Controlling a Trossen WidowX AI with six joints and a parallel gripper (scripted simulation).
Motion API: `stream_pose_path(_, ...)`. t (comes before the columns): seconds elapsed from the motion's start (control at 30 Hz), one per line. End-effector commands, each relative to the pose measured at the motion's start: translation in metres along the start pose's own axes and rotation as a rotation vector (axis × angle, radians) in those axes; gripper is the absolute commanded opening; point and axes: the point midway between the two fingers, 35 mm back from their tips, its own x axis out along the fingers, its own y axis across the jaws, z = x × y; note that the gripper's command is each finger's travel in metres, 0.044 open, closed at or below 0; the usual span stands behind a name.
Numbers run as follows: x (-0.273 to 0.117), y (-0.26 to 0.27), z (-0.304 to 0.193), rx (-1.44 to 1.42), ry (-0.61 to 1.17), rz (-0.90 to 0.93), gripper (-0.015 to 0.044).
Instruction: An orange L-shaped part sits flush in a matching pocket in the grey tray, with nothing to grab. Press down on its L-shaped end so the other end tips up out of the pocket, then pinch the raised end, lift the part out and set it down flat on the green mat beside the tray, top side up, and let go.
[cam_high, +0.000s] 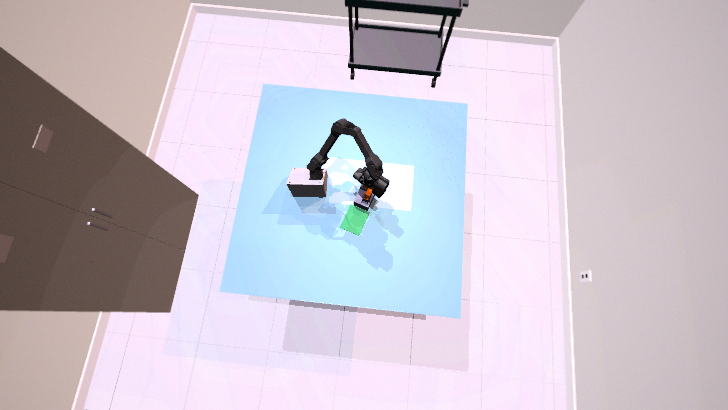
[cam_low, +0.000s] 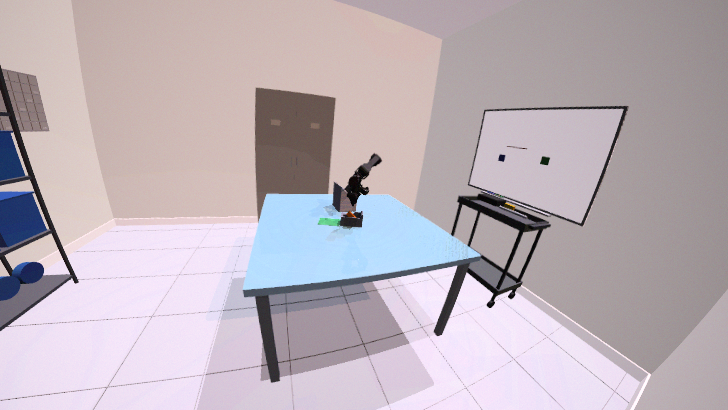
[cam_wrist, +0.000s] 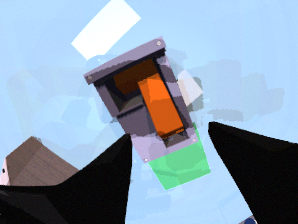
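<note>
I see a pale blue table (cam_low: 356, 254) on dark legs mid-frame over white floor tiles (cam_low: 127, 315); a brown door (cam_low: 294, 147) at centre back; a whiteboard (cam_low: 547, 160) at right above a black cart (cam_low: 501, 213); blue-laden shelving (cam_low: 22, 203) at far left.

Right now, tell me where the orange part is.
In the wrist view the orange part sits in the grey tray, one end tipped up, centred between and beyond the open gripper, with the green mat just past the tray's near edge.
</note>
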Motion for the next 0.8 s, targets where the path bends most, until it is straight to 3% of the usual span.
stream_pose_path(0.0, 0.002, -0.006, -0.015, -0.295, 0.008, 0.005, 0.028)
stream_pose_path(0.77, 0.045, -0.006, -0.015, -0.295, 0.007, 0.006, 0.028)
